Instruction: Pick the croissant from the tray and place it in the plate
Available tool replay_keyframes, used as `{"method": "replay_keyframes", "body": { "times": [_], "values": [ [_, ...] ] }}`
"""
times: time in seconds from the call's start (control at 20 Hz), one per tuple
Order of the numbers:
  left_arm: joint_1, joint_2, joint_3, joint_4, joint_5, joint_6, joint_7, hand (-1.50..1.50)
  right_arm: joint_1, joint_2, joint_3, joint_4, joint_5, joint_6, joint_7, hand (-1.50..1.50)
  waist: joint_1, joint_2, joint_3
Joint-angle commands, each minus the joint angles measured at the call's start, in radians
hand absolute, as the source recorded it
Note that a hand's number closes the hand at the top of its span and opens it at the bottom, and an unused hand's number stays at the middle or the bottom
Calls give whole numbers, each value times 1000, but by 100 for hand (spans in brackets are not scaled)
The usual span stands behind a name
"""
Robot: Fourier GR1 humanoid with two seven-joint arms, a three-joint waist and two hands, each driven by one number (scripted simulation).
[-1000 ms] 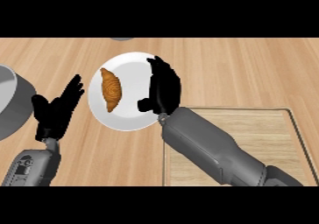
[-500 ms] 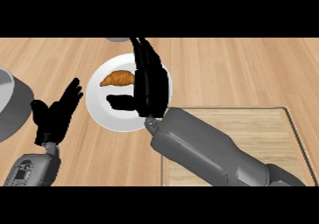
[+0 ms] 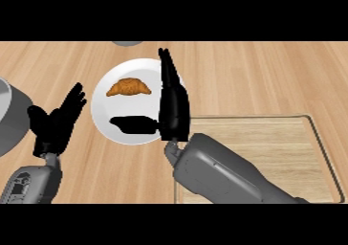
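A golden-brown croissant (image 3: 128, 87) lies on the upper part of the white plate (image 3: 110, 129), nothing touching it. My right hand (image 3: 172, 103) stands open along the plate's right edge, fingers straight and pointing away, thumb (image 3: 135, 125) stretched left over the plate below the croissant. The wooden tray (image 3: 276, 143) lies to the right, partly hidden by my right forearm, and holds nothing I can see. My left hand (image 3: 57, 123) rests open left of the plate, fingers up.
A grey pot (image 3: 6, 117) stands at the left edge, close to my left hand. A small grey object (image 3: 127, 43) peeks in at the top beyond the plate. Wooden counter surrounds everything.
The croissant has turned from upright to lying across the plate. My right hand has straightened its fingers and swung up over the plate's right side. The left hand has not moved.
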Motion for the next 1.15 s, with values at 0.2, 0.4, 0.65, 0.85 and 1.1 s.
{"method": "replay_keyframes", "body": {
  "times": [0.2,0.4,0.65,0.85,1.1],
  "values": [
    [-9,-29,5,-4,-31,25,24,0,153,0,-118,-27,-63,130,-251,-150,-19,-5,-1],
    [50,-1,41,-24,-4,-32,-12,0,200,-13,-183,-68,4,197,-233,-150,-21,-6,-1],
    [29,-11,55,1,-23,-18,-17,0,291,-45,-233,-123,35,247,-276,-150,-24,-6,-1],
    [93,-28,26,-92,-41,-10,6,0,403,-118,-204,-233,57,296,-239,-150,-25,-9,-1],
    [82,-4,55,-107,-18,-53,49,0,429,-42,-259,-145,106,326,-293,-150,-19,-6,-1]
  ]
}}
